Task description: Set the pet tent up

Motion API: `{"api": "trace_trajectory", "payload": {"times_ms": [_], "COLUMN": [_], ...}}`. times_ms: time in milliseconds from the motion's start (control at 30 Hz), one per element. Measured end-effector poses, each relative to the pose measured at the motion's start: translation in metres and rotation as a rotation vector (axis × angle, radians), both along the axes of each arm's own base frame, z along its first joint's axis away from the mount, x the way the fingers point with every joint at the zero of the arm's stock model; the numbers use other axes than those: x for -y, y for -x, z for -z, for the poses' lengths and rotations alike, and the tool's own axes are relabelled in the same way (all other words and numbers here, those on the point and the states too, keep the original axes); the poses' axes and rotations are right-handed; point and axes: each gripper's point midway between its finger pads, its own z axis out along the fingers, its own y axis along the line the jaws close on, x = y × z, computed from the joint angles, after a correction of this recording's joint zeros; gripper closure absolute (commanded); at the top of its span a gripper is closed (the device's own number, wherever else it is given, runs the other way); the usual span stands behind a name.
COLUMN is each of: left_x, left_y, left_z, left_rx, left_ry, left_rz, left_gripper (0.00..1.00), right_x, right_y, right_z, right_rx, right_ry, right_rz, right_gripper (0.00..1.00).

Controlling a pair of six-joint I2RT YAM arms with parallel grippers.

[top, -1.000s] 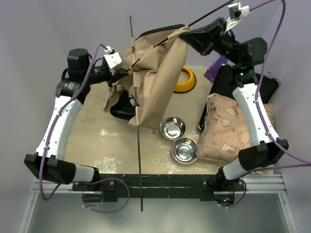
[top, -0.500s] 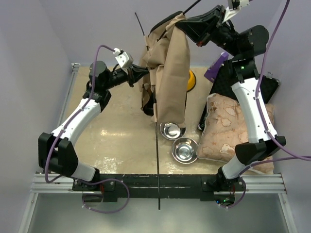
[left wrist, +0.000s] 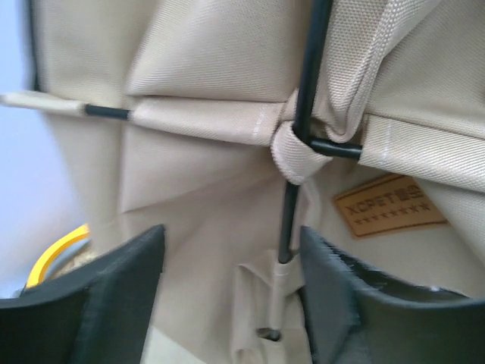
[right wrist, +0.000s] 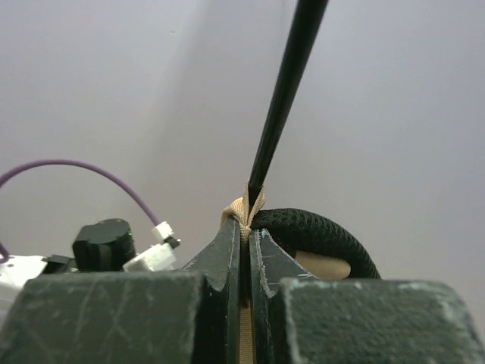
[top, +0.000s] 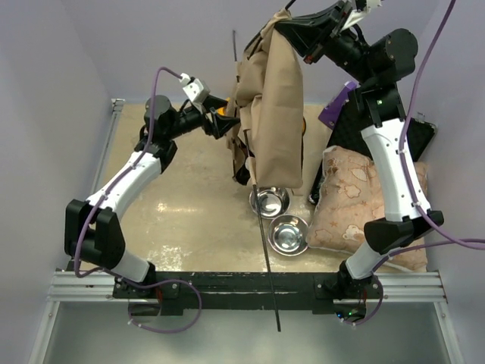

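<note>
The pet tent (top: 274,114) hangs collapsed in the air as a tan bundle at the back centre. My right gripper (top: 292,29) holds it up from the top and is shut on a tan fabric loop (right wrist: 244,212), from which a black pole (right wrist: 284,91) rises. A long thin pole (top: 265,250) runs down out of the tent toward the near edge. My left gripper (top: 227,125) is against the tent's left side. Its jaws stand open around the fabric, with a pole end (left wrist: 282,280) close to the right finger (left wrist: 341,303). The brown label patch (left wrist: 388,205) shows beside it.
Two steel bowls (top: 269,201) (top: 288,233) lie under the tent. A star-patterned cushion (top: 356,201) sits at the right, with a black case (top: 364,129) and a purple item (top: 337,106) behind it. A yellow feeder rim (left wrist: 61,250) peeks out behind the tent.
My left gripper has opened. It has followed the tent to the right. The right arm has raised the tent higher, and the long pole's lower end has swung right.
</note>
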Motion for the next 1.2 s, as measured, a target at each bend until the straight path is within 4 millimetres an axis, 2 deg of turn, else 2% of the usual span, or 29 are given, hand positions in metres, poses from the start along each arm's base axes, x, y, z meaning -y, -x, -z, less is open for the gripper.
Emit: {"api": "trace_trajectory", "payload": {"times_ms": [100, 267, 433, 567, 833, 967, 1133, 1200], "left_x": [-0.009, -0.028, -0.044, -0.059, -0.124, -0.129, -0.130, -0.126], "left_y": [0.006, 0.022, 0.029, 0.027, 0.001, 0.000, 0.000, 0.004], "left_z": [-0.006, -0.024, -0.038, -0.039, -0.032, -0.037, -0.078, -0.083], "left_rx": [-0.006, 0.016, 0.045, 0.038, -0.037, -0.058, -0.013, -0.007], "left_ry": [0.000, 0.016, 0.026, 0.021, 0.038, 0.039, 0.054, 0.066], "left_rz": [-0.006, -0.012, -0.032, -0.066, -0.253, -0.284, -0.293, -0.270], "left_gripper": [0.01, 0.00, 0.00, 0.00, 0.00, 0.00, 0.00, 0.01], "right_x": [0.005, 0.014, 0.020, 0.024, 0.038, 0.043, 0.045, 0.045], "right_y": [-0.004, -0.008, -0.011, -0.016, -0.025, -0.024, -0.028, -0.029], "right_z": [-0.004, -0.014, -0.016, -0.014, -0.003, 0.001, 0.011, 0.016], "right_rx": [0.033, 0.112, 0.149, 0.179, 0.275, 0.333, 0.378, 0.392], "right_ry": [0.018, 0.035, 0.057, 0.088, 0.220, 0.297, 0.393, 0.426], "right_rz": [0.054, 0.148, 0.207, 0.251, 0.393, 0.442, 0.472, 0.479], "right_gripper": [1.00, 1.00, 1.00, 1.00, 1.00, 1.00, 1.00, 1.00]}}
